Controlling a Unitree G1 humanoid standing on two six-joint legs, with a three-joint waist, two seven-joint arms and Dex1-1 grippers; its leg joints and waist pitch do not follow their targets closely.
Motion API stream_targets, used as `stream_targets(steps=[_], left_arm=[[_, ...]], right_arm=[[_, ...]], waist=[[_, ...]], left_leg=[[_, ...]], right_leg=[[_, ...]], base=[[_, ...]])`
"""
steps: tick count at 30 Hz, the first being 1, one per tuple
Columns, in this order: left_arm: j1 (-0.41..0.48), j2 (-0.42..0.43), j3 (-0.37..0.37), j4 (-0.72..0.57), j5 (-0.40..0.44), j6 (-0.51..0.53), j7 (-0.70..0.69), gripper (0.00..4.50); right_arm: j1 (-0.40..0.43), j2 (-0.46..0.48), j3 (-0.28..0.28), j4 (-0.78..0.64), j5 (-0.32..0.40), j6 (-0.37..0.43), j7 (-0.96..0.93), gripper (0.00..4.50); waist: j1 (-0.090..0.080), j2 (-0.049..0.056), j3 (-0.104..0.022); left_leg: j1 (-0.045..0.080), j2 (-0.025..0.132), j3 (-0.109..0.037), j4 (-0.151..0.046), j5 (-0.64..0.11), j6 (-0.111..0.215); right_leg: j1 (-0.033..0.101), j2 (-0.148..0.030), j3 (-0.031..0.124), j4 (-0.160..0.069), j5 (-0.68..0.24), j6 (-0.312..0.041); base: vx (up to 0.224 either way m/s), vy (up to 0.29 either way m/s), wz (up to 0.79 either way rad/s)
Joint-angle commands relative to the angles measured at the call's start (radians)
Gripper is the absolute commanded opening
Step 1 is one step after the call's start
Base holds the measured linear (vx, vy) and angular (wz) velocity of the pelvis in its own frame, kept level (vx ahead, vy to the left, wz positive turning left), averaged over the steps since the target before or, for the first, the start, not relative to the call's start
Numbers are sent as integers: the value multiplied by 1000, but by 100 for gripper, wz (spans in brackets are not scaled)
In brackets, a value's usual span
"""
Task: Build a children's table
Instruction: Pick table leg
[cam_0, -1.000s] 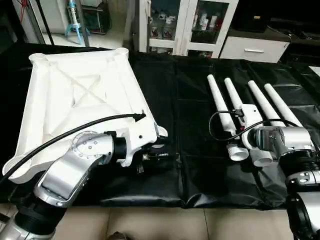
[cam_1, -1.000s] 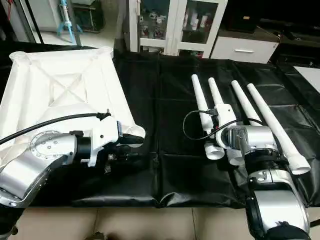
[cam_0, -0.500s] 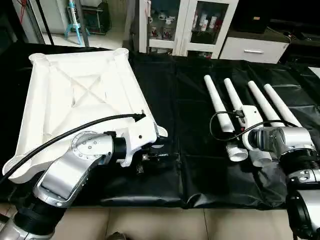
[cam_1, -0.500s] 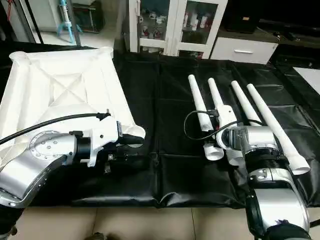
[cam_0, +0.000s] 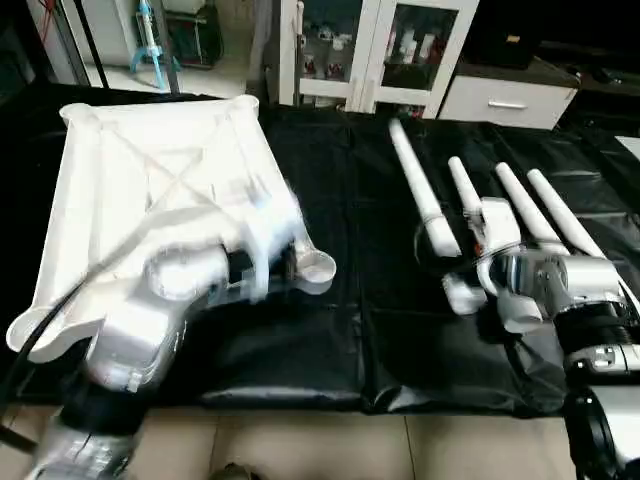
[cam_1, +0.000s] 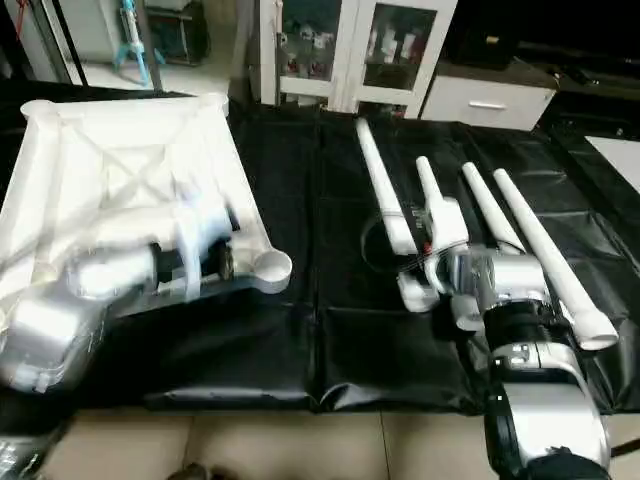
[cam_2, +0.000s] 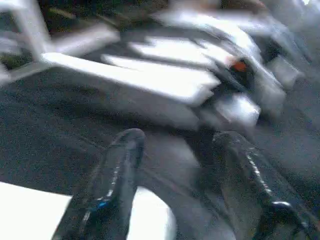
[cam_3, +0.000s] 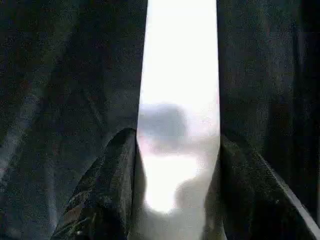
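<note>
The white table top (cam_0: 150, 180) lies upside down on the left, its X ribs facing up and a corner lobe (cam_0: 322, 270) near the middle. Above its near right edge is my left arm, blurred. My left gripper (cam_2: 180, 185) is open, nothing between its fingers, just off that lobe. On the right, my right gripper (cam_3: 175, 145) is shut on the thick end of one white leg (cam_0: 415, 185), which points away and slightly left. Three more legs (cam_0: 520, 200) lie side by side on the cloth to the right of it.
The black cloth of the work table (cam_0: 350, 340) lies bare between the top and the legs. Its front edge (cam_0: 300, 405) runs just ahead of my arms. A glass-door cabinet (cam_0: 370, 50) and a white drawer unit (cam_0: 505, 100) stand behind the table.
My right gripper has drawn the leftmost leg away from the other three, its far tip swinging left and farther away. My left arm has pulled back over the table top's edge, blurred by motion.
</note>
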Motion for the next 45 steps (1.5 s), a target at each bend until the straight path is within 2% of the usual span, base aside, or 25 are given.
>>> stream_targets(steps=[1, 2, 3, 4, 5, 7, 9, 11, 13, 16, 18, 20, 29, 34, 35, 38, 40, 41, 43, 45], left_arm=[[-35, -61, 80, 38, -57, 58, 112, 299], [-57, -97, 119, 57, -87, 77, 156, 310], [-74, -124, 147, 70, -117, 93, 182, 316], [-88, -145, 169, 79, -143, 109, 202, 316], [-101, -166, 188, 86, -173, 116, 215, 322], [-127, -208, 228, 95, -223, 144, 236, 343], [-157, -251, 270, 102, -254, 181, 260, 362], [-185, -276, 293, 125, -253, 203, 296, 376], [-209, -305, 336, 145, -295, 220, 336, 401], [-225, -313, 355, 158, -322, 230, 359, 413], [-234, -318, 366, 166, -343, 230, 368, 444], [-256, -337, 403, 170, -378, 241, 388, 450], [-282, -354, 420, 192, -403, 236, 423, 450], [-292, -363, 426, 196, -419, 238, 428, 450], [-293, -365, 428, 197, -421, 239, 430, 414], [-300, -373, 444, 214, -427, 238, 462, 409], [-300, -369, 444, 220, -432, 236, 467, 394], [-300, -369, 445, 221, -434, 236, 470, 371], [-298, -368, 444, 223, -432, 234, 473, 371], [-296, -367, 441, 226, -427, 227, 479, 347]], right_arm=[[14, -6, -23, -92, 17, -44, 5, 191], [29, -4, -13, -142, 19, -44, 14, 191], [45, -1, -3, -195, 18, -57, 23, 191], [60, 4, 6, -247, 18, -77, 30, 191], [78, 15, 7, -310, 30, -97, 40, 191], [110, 29, 23, -417, 23, -164, 44, 191], [144, 33, 56, -509, 5, -228, 53, 191], [164, 45, 79, -569, -6, -271, 53, 191], [173, 47, 104, -605, -20, -277, 54, 191], [180, 53, 117, -632, -24, -282, 61, 191], [185, 60, 126, -649, -25, -288, 64, 191], [201, 61, 158, -684, -29, -300, 79, 191], [221, 50, 232, -749, -41, -304, 136, 191], [225, 46, 258, -756, -59, -309, 136, 191], [222, 48, 257, -752, -61, -308, 130, 191], [214, 52, 259, -742, -84, -316, 112, 191], [210, 52, 267, -737, -100, -326, 101, 191], [209, 52, 269, -735, -105, -329, 97, 191], [208, 55, 269, -734, -110, -335, 94, 191], [205, 63, 268, -735, -110, -336, 90, 191]], waist=[[2, -10, -68], [3, -17, -68], [6, -14, -68], [7, -15, -70], [9, -22, -70], [10, -20, -71], [13, -22, -74], [13, -25, -69], [13, -20, -66], [14, -26, -64], [17, -24, -63], [18, -23, -64], [21, -27, -63], [20, -27, -62], [21, -27, -62], [20, -28, -62], [21, -28, -62], [20, -28, -62], [20, -28, -62], [20, -28, -62]], left_leg=[[17, 54, -12, -61, -16, 4], [16, 55, -12, -61, -17, 10], [16, 55, -13, -60, -9, 16], [18, 57, -15, -59, -7, 20], [17, 57, -14, -59, 3, 30], [15, 58, -16, -57, 29, 42], [19, 59, -16, -52, 61, 60], [14, 58, -16, -53, 50, 72], [16, 59, -17, -56, 28, 68], [16, 59, -19, -58, 3, 55], [19, 58, -18, -59, -10, 44], [17, 59, -20, -60, -1, 36], [17, 59, -22, -59, -1, 33], [18, 60, -23, -62, -16, 18], [18, 59, -22, -61, -17, 16], [18, 59, -22, -62, -22, 13], [18, 59, -23, -62, -23, 11], [18, 59, -23, -62, -19, 9], [18, 59, -23, -62, -23, 8], [18, 59, -23, -62, -25, 7]], right_leg=[[51, -67, 44, -61, 102, -264], [52, -69, 44, -64, 100, -264], [53, -69, 45, -63, 109, -262], [51, -72, 44, -62, 112, -263], [50, -70, 44, -62, 123, -261], [50, -70, 44, -57, 163, -261], [47, -69, 43, -53, 210, -268], [48, -70, 43, -57, 190, -266], [46, -71, 43, -60, 150, -259], [46, -70, 43, -64, 114, -251], [44, -68, 43, -67, 90, -237], [45, -68, 43, -65, 103, -229], [46, -69, 44, -64, 121, -213], [45, -70, 44, -67, 103, -211], [45, -71, 45, -66, 105, -212], [44, -70, 44, -68, 98, -206], [45, -71, 45, -68, 91, -202], [44, -70, 44, -68, 93, -200], [45, -71, 44, -68, 89, -197], [44, -70, 44, -68, 87, -194]], base=[[0, 0, 0], [0, 0, 0], [0, 0, 0], [0, 0, 0], [0, 0, 0], [0, 0, 0], [0, 0, 0], [0, 0, 0], [0, 0, 0], [0, 0, 0], [0, 0, 0], [0, 0, 0], [0, 0, 0], [0, 0, 0], [0, 0, 0], [0, 0, 0], [0, 0, 0], [0, 0, 0], [0, 0, 0], [0, 0, 0]])
